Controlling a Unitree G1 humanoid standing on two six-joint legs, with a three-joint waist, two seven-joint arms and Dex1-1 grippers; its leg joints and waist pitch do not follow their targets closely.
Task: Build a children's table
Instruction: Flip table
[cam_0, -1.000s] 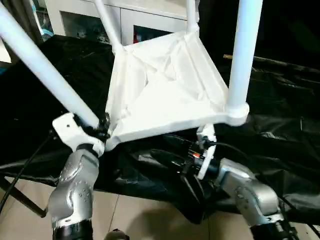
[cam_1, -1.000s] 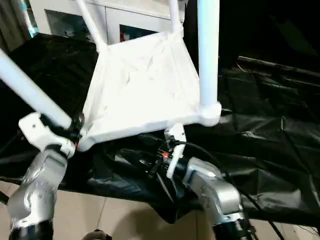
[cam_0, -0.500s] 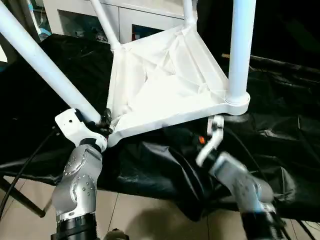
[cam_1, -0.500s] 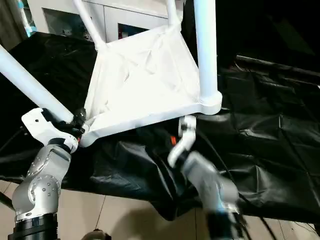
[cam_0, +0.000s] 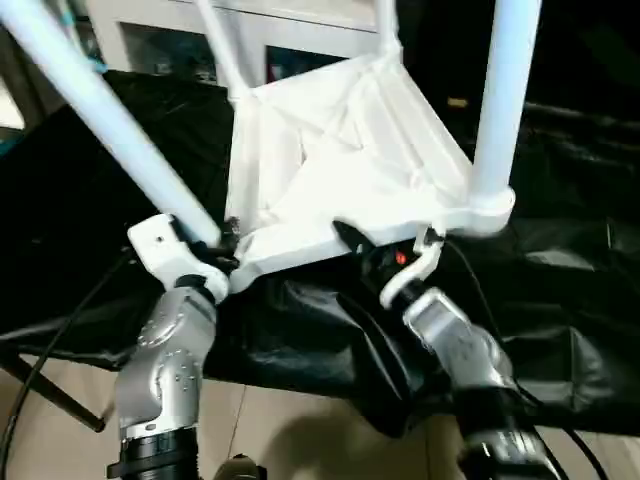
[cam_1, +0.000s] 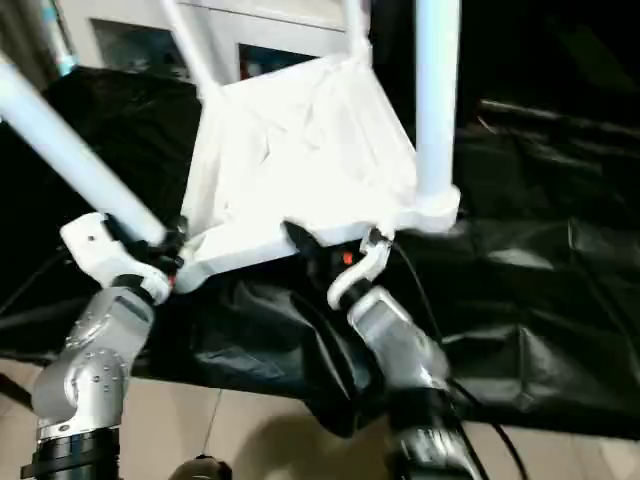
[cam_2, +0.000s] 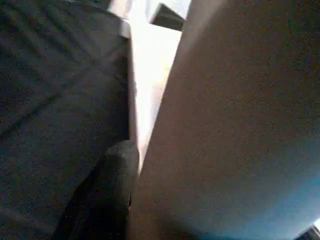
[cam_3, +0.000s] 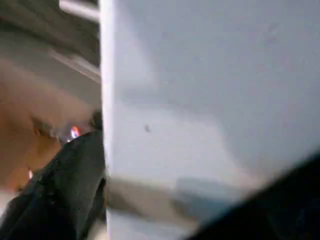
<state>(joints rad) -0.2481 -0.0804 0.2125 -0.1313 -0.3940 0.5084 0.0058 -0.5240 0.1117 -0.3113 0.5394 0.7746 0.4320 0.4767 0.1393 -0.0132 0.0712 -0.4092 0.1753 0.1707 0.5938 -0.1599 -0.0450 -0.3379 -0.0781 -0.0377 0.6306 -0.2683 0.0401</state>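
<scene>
The children's table stands upside down: its white tabletop (cam_0: 340, 170) is tilted, ribbed underside up, with white legs rising from the corner sockets. My left gripper (cam_0: 222, 248) is shut on the near-left leg (cam_0: 110, 110) just above its socket; in the left wrist view one black finger (cam_2: 107, 190) lies against that leg (cam_2: 240, 125). My right gripper (cam_0: 365, 250) stands open at the tabletop's front edge, one black finger over the edge. The near-right leg (cam_0: 505, 100) stands upright to its right. The tabletop's white edge (cam_3: 200, 100) sits close beside a finger (cam_3: 70, 180).
A crumpled black sheet (cam_0: 560, 300) covers the work surface under the table. A white cabinet with glass fronts (cam_0: 170, 45) stands behind. Beige floor (cam_0: 300, 440) shows below the sheet's near edge, and a black cable (cam_0: 60, 330) hangs at the left.
My right gripper has moved across to the tabletop's front edge. The left gripper keeps its hold on the leg. The view has shifted a little.
</scene>
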